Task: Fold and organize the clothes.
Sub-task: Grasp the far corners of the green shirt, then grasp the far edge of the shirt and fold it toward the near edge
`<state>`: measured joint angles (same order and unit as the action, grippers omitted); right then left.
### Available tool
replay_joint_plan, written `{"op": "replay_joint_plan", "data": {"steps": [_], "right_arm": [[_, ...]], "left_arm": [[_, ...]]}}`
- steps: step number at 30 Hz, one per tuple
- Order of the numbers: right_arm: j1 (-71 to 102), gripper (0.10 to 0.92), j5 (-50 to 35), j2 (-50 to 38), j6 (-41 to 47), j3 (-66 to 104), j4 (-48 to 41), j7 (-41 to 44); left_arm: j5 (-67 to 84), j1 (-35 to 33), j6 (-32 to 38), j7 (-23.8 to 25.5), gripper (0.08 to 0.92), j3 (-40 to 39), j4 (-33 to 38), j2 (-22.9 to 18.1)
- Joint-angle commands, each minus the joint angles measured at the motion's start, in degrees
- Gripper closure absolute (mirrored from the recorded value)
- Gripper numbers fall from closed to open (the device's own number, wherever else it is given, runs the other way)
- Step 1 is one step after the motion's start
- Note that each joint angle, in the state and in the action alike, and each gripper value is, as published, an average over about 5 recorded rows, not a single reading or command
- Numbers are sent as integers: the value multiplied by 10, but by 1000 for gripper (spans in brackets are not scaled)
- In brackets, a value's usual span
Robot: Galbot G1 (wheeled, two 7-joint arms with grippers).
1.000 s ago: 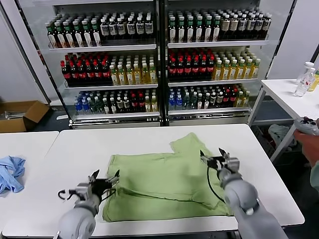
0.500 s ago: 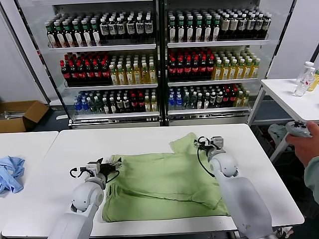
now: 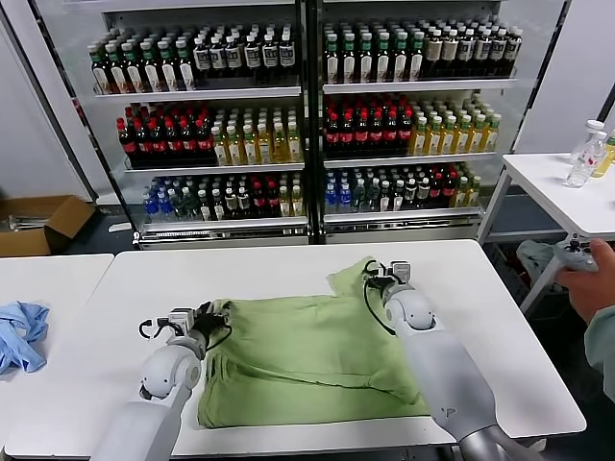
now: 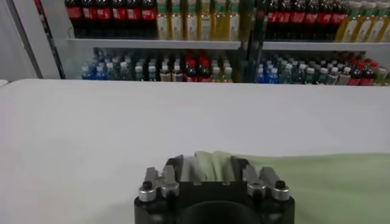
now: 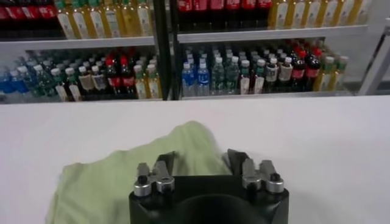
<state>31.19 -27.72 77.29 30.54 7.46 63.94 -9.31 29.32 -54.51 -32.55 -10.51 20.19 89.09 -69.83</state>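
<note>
Shirt [image 3: 307, 360] position: we find the light green garment lying flat on the white table [image 3: 144, 279], spread across the near centre of the tabletop, with one sleeve [image 3: 351, 276] angled toward the far side; a fold line runs across the lower part of the cloth, near the table's front edge.

Left gripper [image 3: 204, 314]: we locate it at the shirt's left edge, low over the table; in the left wrist view the fingers [image 4: 172, 170] stand spread, with a bunched corner of green fabric [image 4: 213, 164] lying between them; we cannot tell whether the pads touch the cloth.

Right gripper [image 3: 381, 273]: we locate it at the far right part of the shirt, just beside the angled sleeve; in the right wrist view the fingers [image 5: 164, 165] stand apart, and the rounded sleeve end [image 5: 195, 143] sits in the gap ahead of them; contact with the cloth cannot be confirmed.

Surroundings: a light blue garment [image 3: 21, 333] lies on the adjoining table [image 3: 58, 274] to the left, well apart from the shirt; glass-front coolers [image 3: 307, 115] filled with bottles stand behind the tables; a cardboard box [image 3: 38, 221] sits on the floor at far left; a person's hand [image 3: 588, 274] holding a controller appears at the right edge; a clear bottle [image 3: 588, 154] stands on a side table [image 3: 557, 187] beyond it.
</note>
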Motion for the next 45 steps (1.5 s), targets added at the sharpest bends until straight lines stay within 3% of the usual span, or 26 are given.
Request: {"op": "replay_joint_plan", "data": {"steps": [1,9,13,27,45], "right_arm": [[-5,622,-1,7,-6,-7,-12,10],[25,855,-11,-13,-55,-5,42,19],[43,919,-22,-28,-86,-2,83,24],[134,919,-37,-94,-109,40,277,21],[396,919,-29,-133,-127,146,469,11]], "left_arm": [[28,3,-3,7,611,-2,-8,1],[64,-11,11,25,835,8,8,4],[88,-18,23,32,908,17,24,6],[160,-78,21,38,914,70,135,6],[156,-220,15,41,914,107,237,11]]}}
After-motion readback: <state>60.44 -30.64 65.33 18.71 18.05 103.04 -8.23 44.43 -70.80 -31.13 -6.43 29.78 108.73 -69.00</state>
